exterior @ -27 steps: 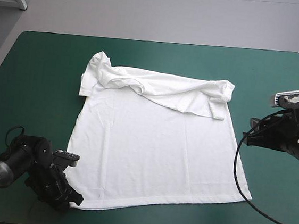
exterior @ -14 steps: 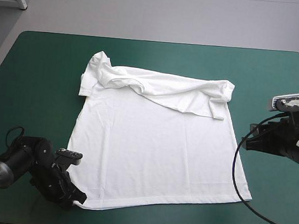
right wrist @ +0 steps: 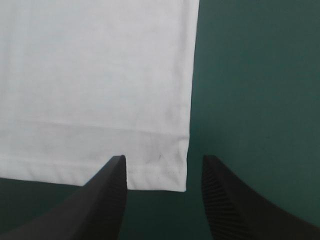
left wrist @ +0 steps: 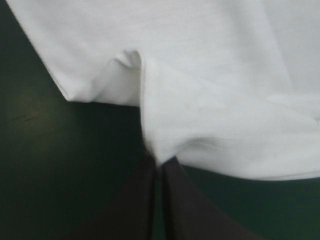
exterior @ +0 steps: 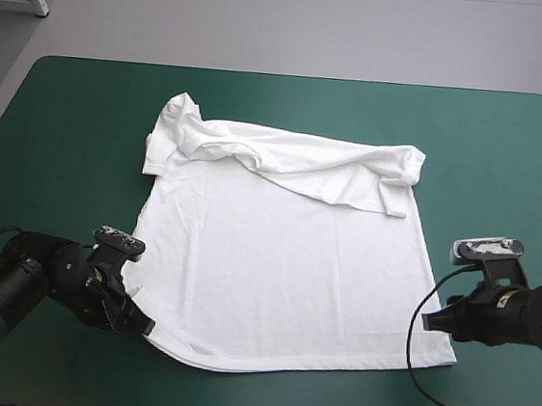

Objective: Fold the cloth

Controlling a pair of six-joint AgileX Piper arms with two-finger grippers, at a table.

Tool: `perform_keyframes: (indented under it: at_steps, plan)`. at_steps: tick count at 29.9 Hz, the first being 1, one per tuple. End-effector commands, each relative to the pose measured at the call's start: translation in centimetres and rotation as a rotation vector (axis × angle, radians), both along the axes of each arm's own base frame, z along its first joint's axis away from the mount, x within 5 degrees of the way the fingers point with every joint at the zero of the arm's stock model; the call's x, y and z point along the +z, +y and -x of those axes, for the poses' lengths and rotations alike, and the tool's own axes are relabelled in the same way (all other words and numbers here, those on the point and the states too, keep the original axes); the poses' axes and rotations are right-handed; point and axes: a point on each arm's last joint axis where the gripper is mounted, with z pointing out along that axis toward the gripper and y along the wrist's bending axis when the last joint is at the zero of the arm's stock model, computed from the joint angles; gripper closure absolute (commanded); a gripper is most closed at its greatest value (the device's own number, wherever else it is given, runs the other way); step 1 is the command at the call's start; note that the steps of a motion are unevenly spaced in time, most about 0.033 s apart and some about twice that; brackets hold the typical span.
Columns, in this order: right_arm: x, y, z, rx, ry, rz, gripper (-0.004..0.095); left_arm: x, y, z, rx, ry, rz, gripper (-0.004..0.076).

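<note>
Down low, the left gripper (exterior: 139, 324) has its black fingers pressed almost together, the T-shirt (exterior: 284, 263) hem corner nipped between the tips. The cloth puckers into a small ridge just ahead of them. Across the way, the right gripper (right wrist: 164, 161) sits at the other hem corner with its fingers spread, and that corner lies flat on the teal-green cover (exterior: 64, 142) between the tips, not gripped. The T-shirt lies spread flat between the two grippers, hem on their side. Its top end is doubled over, well ahead of them toward the far edge, with one sleeve (exterior: 164, 138) bunched far ahead of the left gripper. The hem-to-neck line runs near to far, slightly askew.
</note>
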Motion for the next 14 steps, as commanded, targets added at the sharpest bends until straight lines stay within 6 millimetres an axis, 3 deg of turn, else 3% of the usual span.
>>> perform_keyframes:
  at_steps: [1,5,14]
  plan:
    - [-1.5,-0.2,-0.2,-0.034,-0.032,-0.003,0.0436,1.1,-0.1,-0.3,0.000,-0.052,0.014,0.0705]
    - [-4.2,-0.3,-0.3,-0.044,0.035,0.009,0.0436,1.1,-0.1,-0.4,-0.009,-0.061,0.014,0.0705]
    - [-8.0,-0.2,-2.4,-0.052,0.151,0.029,0.0436,1.1,-0.2,-0.3,-0.008,-0.056,0.017,0.0705]
